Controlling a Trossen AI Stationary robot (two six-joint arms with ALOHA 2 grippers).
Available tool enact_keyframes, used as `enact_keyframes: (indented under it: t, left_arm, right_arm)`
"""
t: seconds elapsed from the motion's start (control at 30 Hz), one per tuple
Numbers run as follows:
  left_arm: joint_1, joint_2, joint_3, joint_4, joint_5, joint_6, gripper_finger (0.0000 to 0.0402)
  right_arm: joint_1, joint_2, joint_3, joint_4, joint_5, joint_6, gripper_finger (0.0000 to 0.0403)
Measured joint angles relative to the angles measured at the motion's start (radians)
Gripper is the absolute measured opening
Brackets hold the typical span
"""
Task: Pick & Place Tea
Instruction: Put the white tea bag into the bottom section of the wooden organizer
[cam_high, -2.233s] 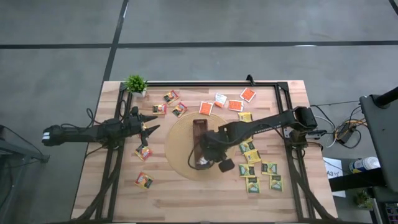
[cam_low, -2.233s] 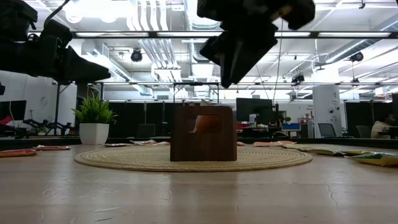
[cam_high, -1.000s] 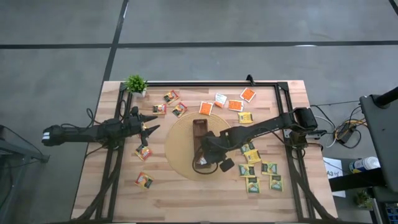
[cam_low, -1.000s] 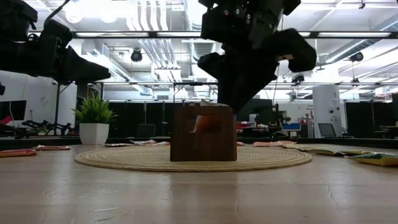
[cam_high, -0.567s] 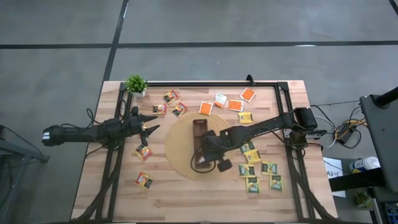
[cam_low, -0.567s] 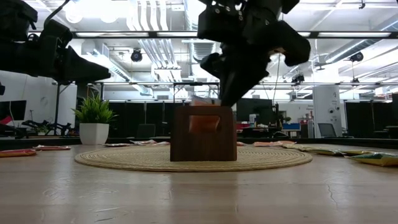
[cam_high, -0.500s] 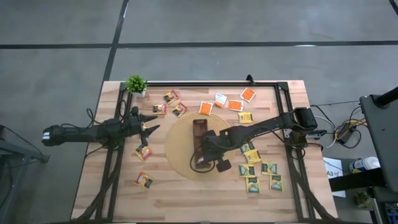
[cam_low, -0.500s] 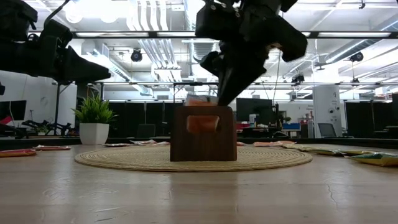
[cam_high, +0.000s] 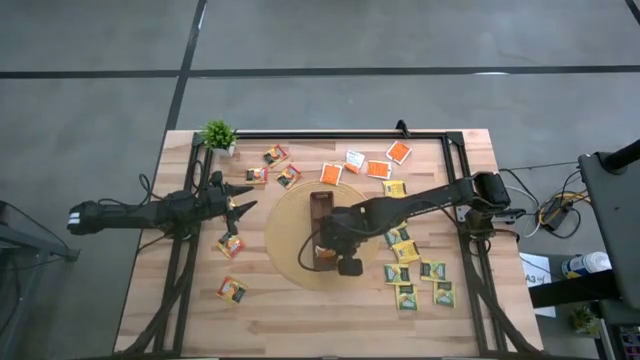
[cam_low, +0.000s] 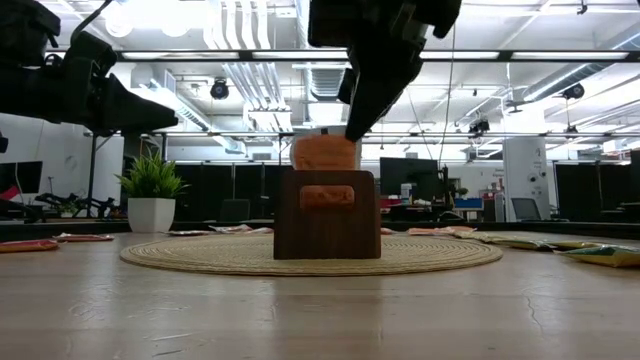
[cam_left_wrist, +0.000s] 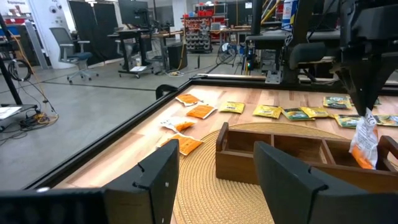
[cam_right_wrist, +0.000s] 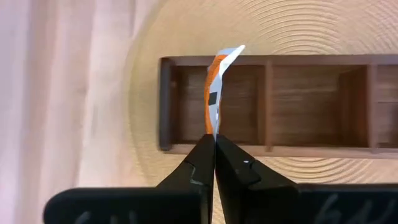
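An orange tea sachet (cam_right_wrist: 216, 87) hangs in my right gripper (cam_right_wrist: 214, 144), which is shut on it over the near end compartment of the long brown box (cam_high: 322, 214). The box stands on the round woven mat (cam_high: 285, 235). In the low view the sachet (cam_low: 322, 152) stands above the box rim, and its lower part shows through the box's end cutout (cam_low: 327, 196). More tea sachets lie flat on the table: orange (cam_high: 378, 169), green-and-yellow (cam_high: 405, 250) and red-brown (cam_high: 232, 245). My left gripper (cam_high: 240, 205) waits open at the table's left. My right gripper pinches the sachet's upper edge (cam_right_wrist: 213, 127) between its two fingertips. The fingers slant steeply down from above. The sachet hangs upright and slightly bowed below them, and its lower end (cam_left_wrist: 359, 160) is inside the box compartment.
A small potted plant (cam_high: 218, 134) stands at the far left corner. A black frame (cam_high: 340, 133) runs along the table's far and side edges. Bare wood lies along the near edge (cam_high: 320, 315). The box's other compartments (cam_right_wrist: 305, 102) show nothing inside.
My right gripper has risen from the box's near end and rolled about its own axis, drawing the orange sachet up. The sachet lay tilted low in the compartment before; now its top stands above the box rim while its lower end stays inside.
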Motion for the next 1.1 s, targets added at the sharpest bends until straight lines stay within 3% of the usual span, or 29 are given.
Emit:
enact_keyframes:
  t: [0.43,0.9,1.1]
  left_arm:
    - [0.0,0.0,0.0,0.0,0.0,0.0,0.0202]
    - [0.001,0.0,0.0,0.0,0.0,0.0,0.0202]
    - [0.001,0.0,0.0,0.0,0.0,0.0,0.0202]
  right_arm:
    - [0.003,0.126,0.025,-0.016,-0.011,0.018,0.0008]
    - [0.003,0.096,0.064,-0.083,-0.009,0.014,0.0008]
    - [0.003,0.093,0.064,-0.082,-0.056,-0.021,0.0008]
